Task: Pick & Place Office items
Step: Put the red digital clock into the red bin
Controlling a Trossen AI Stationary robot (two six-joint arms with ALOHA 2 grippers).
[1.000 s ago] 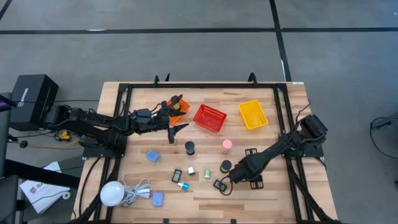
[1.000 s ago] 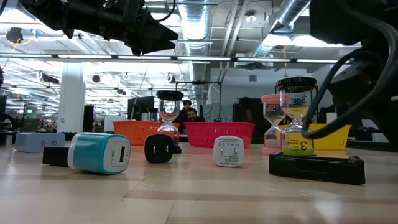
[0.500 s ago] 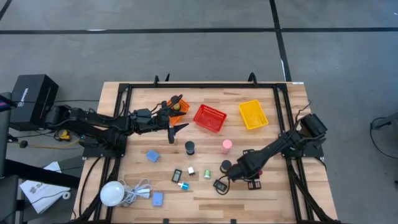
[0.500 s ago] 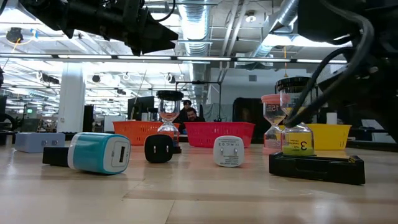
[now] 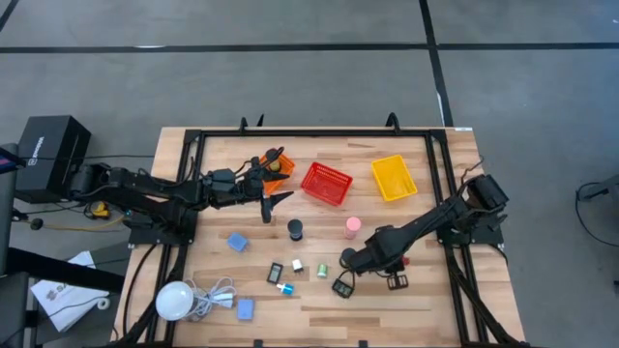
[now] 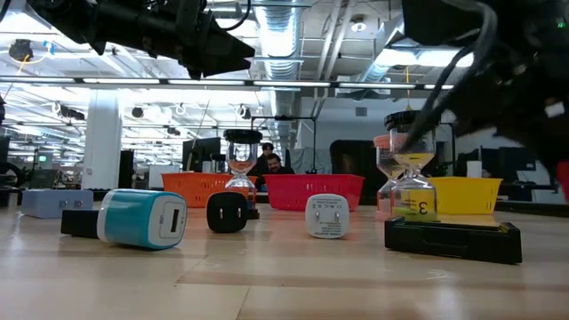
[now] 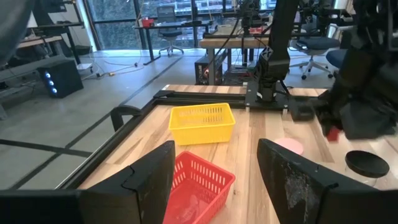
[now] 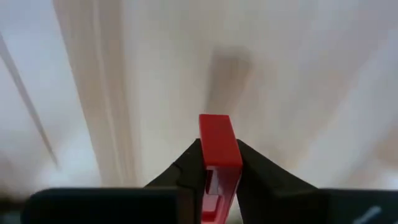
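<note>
Most office items lie loose on the table [image 5: 426,300] at lower centre. The right gripper [image 8: 217,163] clamps a red bar [image 8: 218,149] there; the left gripper [image 7: 214,177] hangs half-open, empty, near the red basket [image 5: 326,183].

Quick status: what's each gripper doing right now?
Left gripper: open, empty, near the red basket.
Right gripper: shut on the red bar.
</note>
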